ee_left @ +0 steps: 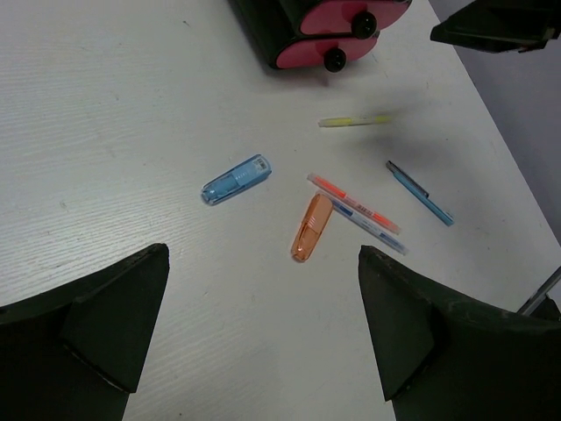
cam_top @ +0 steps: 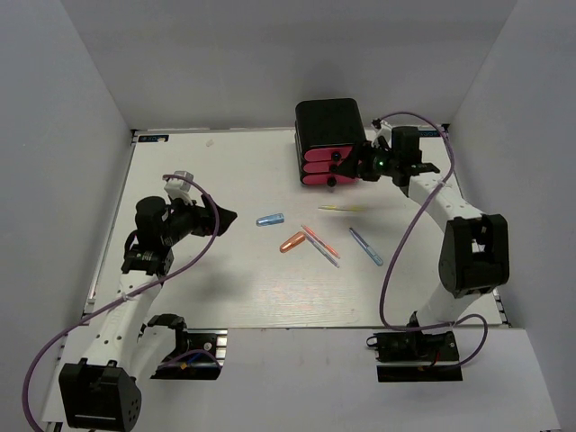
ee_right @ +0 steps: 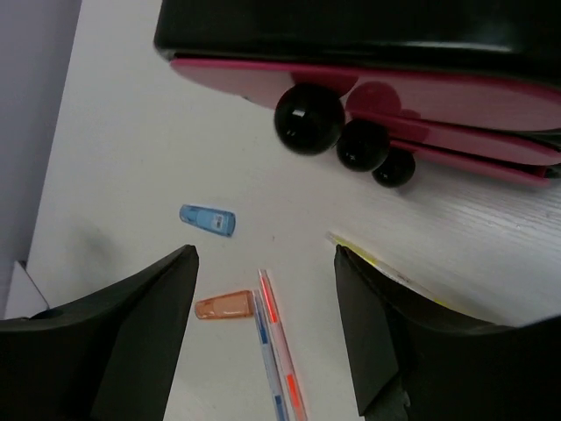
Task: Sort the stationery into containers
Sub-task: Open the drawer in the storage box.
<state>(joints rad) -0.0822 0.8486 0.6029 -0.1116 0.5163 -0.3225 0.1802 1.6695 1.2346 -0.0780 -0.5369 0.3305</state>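
Stationery totalled six: blue capsule [ee_left: 237, 179], orange capsule [ee_left: 311, 227], yellow stick [ee_left: 355, 121], light-blue pen [ee_left: 421, 193], orange pen [ee_left: 351, 202], blue pen [ee_left: 368, 225], all 6 o'clock of one three-drawer box [cam_top: 328, 117]; left gripper [ee_left: 263, 254] and right gripper [ee_right: 266, 254] were spread.

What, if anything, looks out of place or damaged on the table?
Nothing looks damaged or spilled. The blue capsule, orange capsule, yellow stick, light-blue pen and two thin pens lie loose on the table, unsorted; the drawer box sits upright, its drawers apparently shut.
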